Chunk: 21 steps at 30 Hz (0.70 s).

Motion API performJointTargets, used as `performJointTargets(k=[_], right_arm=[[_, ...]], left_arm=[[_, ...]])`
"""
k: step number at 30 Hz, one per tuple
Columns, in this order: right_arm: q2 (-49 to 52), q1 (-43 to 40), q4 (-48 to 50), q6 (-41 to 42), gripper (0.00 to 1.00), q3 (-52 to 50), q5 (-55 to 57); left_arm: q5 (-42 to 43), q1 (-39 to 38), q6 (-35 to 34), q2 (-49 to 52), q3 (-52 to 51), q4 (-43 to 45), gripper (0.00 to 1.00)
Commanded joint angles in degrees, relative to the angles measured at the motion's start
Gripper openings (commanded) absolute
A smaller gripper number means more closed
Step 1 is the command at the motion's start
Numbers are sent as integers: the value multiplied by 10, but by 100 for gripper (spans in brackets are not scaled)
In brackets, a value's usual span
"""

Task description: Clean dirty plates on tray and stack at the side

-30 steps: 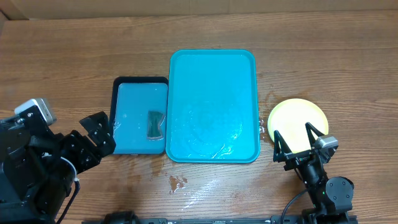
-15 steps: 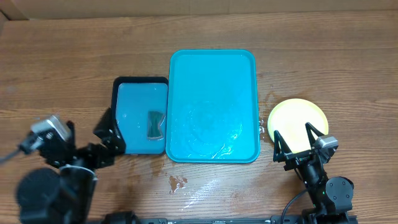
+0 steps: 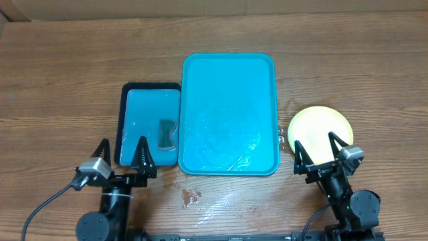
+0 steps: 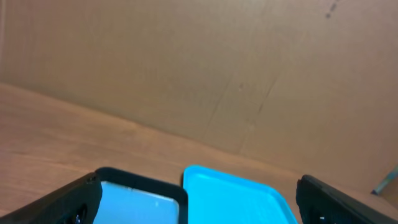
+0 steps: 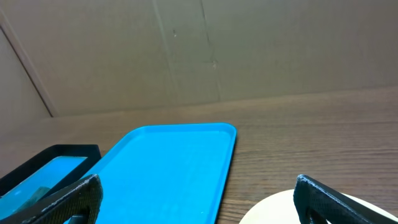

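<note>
The large light-blue tray (image 3: 229, 114) lies mid-table, wet and with no plates on it; it also shows in the left wrist view (image 4: 239, 198) and the right wrist view (image 5: 168, 165). A yellow-green rimmed plate (image 3: 319, 126) sits on the table to the tray's right; I cannot tell whether others lie under it. Its edge shows in the right wrist view (image 5: 280, 211). My right gripper (image 3: 314, 151) is open and empty over the plate's near edge. My left gripper (image 3: 122, 152) is open and empty at the near end of the small tray.
A smaller dark-rimmed blue tray (image 3: 134, 124) lies left of the large one and holds a dark sponge-like piece (image 3: 166, 133). Water drops (image 3: 190, 196) lie on the wooden table near the front. A cardboard wall stands at the back.
My left arm has swung in from the far left and folded down near the front edge, its open gripper now pointing at the small tray. The right arm has not moved.
</note>
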Motion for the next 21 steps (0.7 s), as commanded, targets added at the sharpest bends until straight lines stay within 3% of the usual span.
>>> performJointTargets(k=[1,7,21], right_arm=[[-7,0,2,-2,100,-6,8],[-7,0,2,-3,99,-6,8],[-7,0,2,-3,99,-6,8]], left_arm=[[-35,-15,11,-9,-56,39,100],[-56,-24,11,-9,-154,111,100],[-56,-22,11,-9,-165,70,100]])
